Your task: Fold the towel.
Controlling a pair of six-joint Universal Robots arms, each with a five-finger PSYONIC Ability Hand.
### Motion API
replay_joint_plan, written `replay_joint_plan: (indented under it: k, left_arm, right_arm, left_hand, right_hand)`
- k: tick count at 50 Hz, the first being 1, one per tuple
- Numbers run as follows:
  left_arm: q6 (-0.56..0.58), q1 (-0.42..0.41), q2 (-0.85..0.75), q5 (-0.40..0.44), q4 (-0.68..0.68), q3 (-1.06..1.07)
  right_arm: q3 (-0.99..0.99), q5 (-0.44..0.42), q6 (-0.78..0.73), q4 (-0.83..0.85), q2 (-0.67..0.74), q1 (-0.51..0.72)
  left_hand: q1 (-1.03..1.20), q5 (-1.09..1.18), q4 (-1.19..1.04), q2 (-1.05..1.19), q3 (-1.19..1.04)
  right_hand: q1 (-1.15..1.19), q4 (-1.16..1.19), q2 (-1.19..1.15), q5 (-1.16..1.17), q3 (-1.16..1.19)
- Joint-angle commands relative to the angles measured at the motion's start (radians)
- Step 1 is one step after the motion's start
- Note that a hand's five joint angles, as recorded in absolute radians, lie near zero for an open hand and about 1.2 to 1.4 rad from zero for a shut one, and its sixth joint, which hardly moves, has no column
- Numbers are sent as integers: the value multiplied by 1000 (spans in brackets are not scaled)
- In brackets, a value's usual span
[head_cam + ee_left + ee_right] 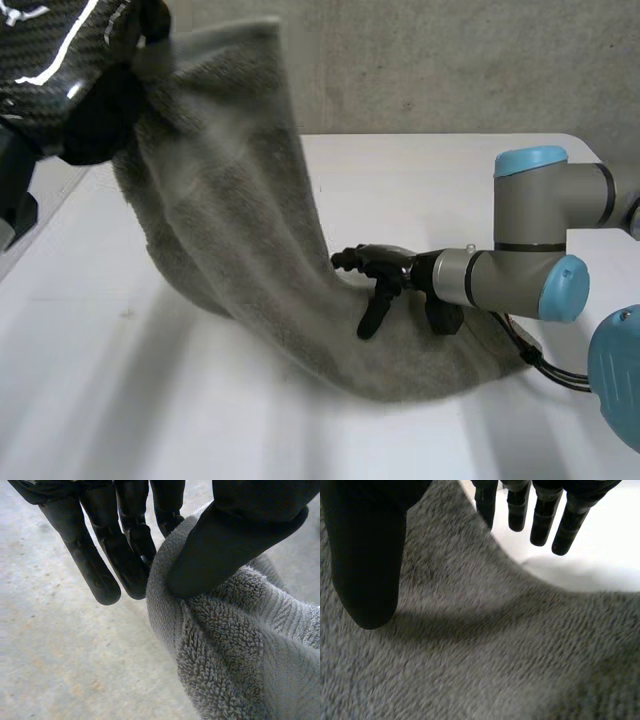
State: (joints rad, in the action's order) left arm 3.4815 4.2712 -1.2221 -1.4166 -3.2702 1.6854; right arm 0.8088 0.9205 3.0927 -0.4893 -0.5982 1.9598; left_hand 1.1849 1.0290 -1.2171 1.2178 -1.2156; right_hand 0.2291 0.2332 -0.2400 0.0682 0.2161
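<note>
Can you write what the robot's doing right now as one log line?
left hand: pinches grey towel by an edge, lifted high | right hand: open, over towel part lying on white table | fold: not done

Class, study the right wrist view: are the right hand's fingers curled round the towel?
No: the fingers of the right hand are straight, stretched out over the towel without gripping any of it.

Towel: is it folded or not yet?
Not folded: the left hand pinches the towel edge up high; its other end lies on the table under the right hand.
</note>
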Motion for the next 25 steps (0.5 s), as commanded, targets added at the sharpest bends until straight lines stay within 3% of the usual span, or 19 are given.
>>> replay_joint_plan:
  k: [1,2,7,8,9,10,11,14,16,17,18,20,21,23,24,25]
  left_arm:
    - [-50,82,4,67,-46,5]
    - [-67,96,4,74,-49,4]
    - [-108,134,4,85,-63,2]
    - [-117,148,3,85,-72,0]
    - [-117,148,3,85,-72,0]
    - [-127,162,4,85,-83,0]
    - [-127,162,4,85,-83,0]
    - [-142,183,3,85,-112,-1]
    - [-150,193,-8,87,-144,-4]
    - [-150,193,-8,87,-144,-4]
    - [-153,197,-19,91,-163,-13]
    - [-153,200,-31,97,-186,-21]
    - [-156,200,-61,103,-218,-41]
    - [-159,200,-101,99,-254,-73]
    - [-163,200,-143,91,-288,-107]
    - [-163,200,-143,91,-289,-107]
  right_arm:
    - [23,-38,-5,-6,6,17]
    - [23,-38,-5,-6,6,18]
    - [49,-91,-6,-3,3,28]
    - [49,-91,-6,-3,3,28]
    - [46,-95,-8,-2,3,28]
    - [46,-95,-8,-2,3,28]
    - [40,-88,-14,1,2,28]
    - [-5,-56,-29,20,-14,25]
    - [-54,-14,-29,38,-29,21]
    - [-104,50,-28,67,-52,11]
    - [-105,50,-28,67,-52,11]
    - [-186,211,-29,171,-135,-24]
    - [-186,212,-29,172,-135,-24]
    - [-191,347,-31,364,-262,-51]
    - [-191,348,-31,365,-262,-51]
    - [-151,394,-29,480,-328,-53]
  left_hand:
    - [211,193,-179,178,-181]
    - [211,193,-179,178,-181]
    - [211,193,-179,178,-181]
    - [211,193,-179,178,-181]
    - [211,193,-179,178,-181]
    - [211,193,-179,178,-181]
    - [211,193,-179,178,-181]
    - [211,193,-179,178,-181]
    - [211,193,-179,178,-181]
    - [211,193,-179,178,-181]
    - [211,193,-179,178,-181]
    - [211,193,-179,178,-181]
    - [211,193,-179,178,-181]
    - [211,193,-179,178,-181]
    - [211,193,-179,178,-181]
    - [211,193,-179,178,-181]
  right_hand:
    - [163,159,-152,150,176]
    - [164,160,-153,150,177]
    - [694,690,-683,681,707]
    - [695,691,-685,682,709]
    - [893,889,-882,880,906]
    - [895,891,-884,881,908]
    - [1151,1147,-1140,1137,1164]
    - [1167,1163,-1156,1153,1180]
    - [1167,1163,-1156,1153,1180]
    - [1167,1163,-1156,1153,1180]
    - [1167,1163,-1156,1153,1180]
    - [1167,1163,-1156,1153,1180]
    - [1167,1163,-1156,1153,1180]
    - [1167,1163,-1156,1153,1180]
    - [1167,1163,-1156,1153,1180]
    - [1167,1163,-1156,1153,1180]
